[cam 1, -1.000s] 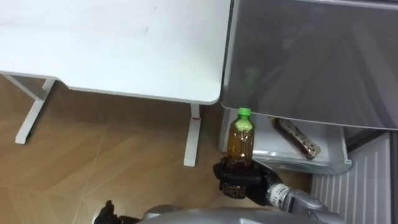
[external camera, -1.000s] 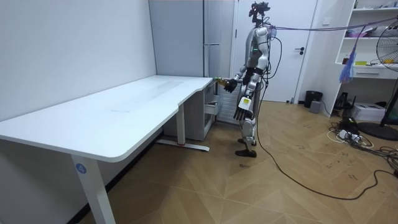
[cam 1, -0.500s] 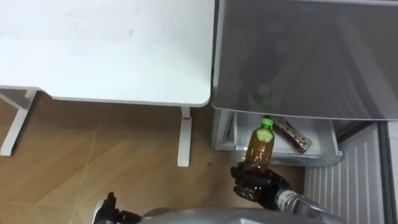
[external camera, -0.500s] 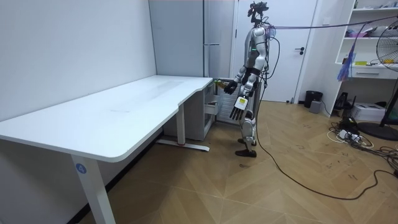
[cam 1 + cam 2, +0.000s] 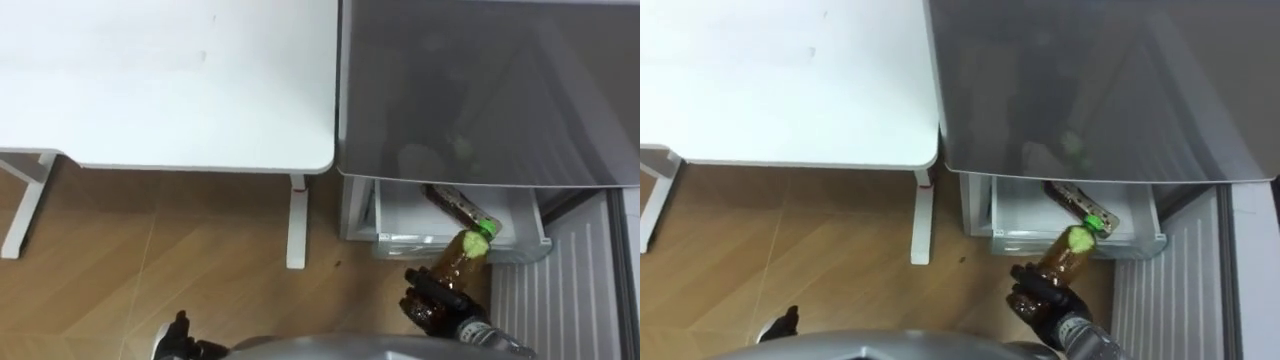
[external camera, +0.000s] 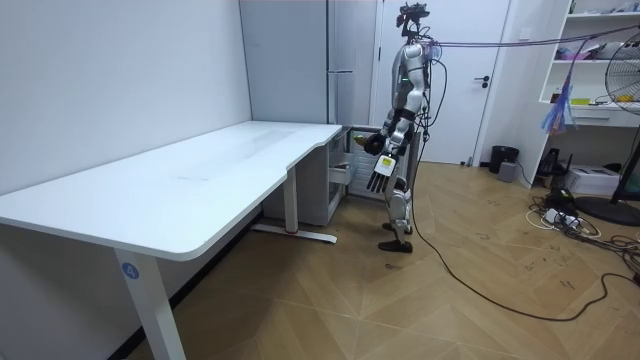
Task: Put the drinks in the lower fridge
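The right hand (image 5: 437, 300) now sits lower and nearer the open lower fridge drawer (image 5: 400, 218). The drink bottle (image 5: 460, 262) it grips, upright a second ago, tips forward, its green cap (image 5: 482, 229) over the drawer's front edge.

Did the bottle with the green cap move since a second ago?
Yes. The bottle in the right hand has gone right, away from the table leg, and now tips toward the open fridge drawer, its cap over the front edge.
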`<state>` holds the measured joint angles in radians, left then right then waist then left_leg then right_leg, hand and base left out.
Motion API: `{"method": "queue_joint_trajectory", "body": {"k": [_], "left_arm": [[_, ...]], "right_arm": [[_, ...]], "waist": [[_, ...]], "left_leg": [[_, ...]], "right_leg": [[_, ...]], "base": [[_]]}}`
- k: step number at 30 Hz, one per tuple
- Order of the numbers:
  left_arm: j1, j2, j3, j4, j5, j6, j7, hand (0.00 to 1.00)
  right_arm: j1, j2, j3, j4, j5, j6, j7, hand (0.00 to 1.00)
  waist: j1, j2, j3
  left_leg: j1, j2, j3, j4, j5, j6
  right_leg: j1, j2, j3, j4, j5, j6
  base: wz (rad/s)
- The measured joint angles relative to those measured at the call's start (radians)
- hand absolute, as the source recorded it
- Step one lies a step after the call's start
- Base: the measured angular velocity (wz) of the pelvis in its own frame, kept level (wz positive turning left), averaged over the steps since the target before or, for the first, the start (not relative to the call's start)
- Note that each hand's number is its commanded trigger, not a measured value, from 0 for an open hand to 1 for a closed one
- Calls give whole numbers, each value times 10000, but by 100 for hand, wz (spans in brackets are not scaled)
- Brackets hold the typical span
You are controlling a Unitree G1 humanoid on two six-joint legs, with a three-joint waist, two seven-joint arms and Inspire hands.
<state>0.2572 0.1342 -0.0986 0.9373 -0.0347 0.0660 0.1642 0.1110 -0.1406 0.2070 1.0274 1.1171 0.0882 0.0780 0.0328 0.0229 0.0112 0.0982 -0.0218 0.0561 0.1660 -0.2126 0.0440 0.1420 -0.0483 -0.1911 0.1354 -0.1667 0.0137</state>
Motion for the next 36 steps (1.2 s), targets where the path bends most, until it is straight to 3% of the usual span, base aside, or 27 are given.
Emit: {"method": "queue_joint_trajectory", "body": {"k": [11,24,30,36], "left_arm": [[259,-118,227,142,80,19,-288,0],[253,-39,277,134,825,319,-513,0],[85,20,426,123,918,419,-888,0],[279,49,763,122,1212,477,-1226,0]], "right_arm": [[6,167,-1576,29,2885,-124,-562,100],[-296,153,-1707,218,3107,-109,-792,100],[-1182,102,-1966,653,3444,-7,-822,100],[-1642,-271,-2009,662,3466,10,-649,100]], "waist": [[-68,118,-33],[-54,50,-6],[-56,11,39],[32,-43,61]], "left_leg": [[-1,-3,-43,13,-2,1],[-165,-20,-194,218,-4,3],[-389,-58,-266,415,-2,9],[-343,-69,-318,517,-4,12]], "right_leg": [[21,3,-62,12,-1,1],[-24,-19,-151,134,-3,3],[-100,-54,-218,156,-2,3],[38,-69,-332,152,-5,7]], "base": [[0],[2],[7],[6]]}}
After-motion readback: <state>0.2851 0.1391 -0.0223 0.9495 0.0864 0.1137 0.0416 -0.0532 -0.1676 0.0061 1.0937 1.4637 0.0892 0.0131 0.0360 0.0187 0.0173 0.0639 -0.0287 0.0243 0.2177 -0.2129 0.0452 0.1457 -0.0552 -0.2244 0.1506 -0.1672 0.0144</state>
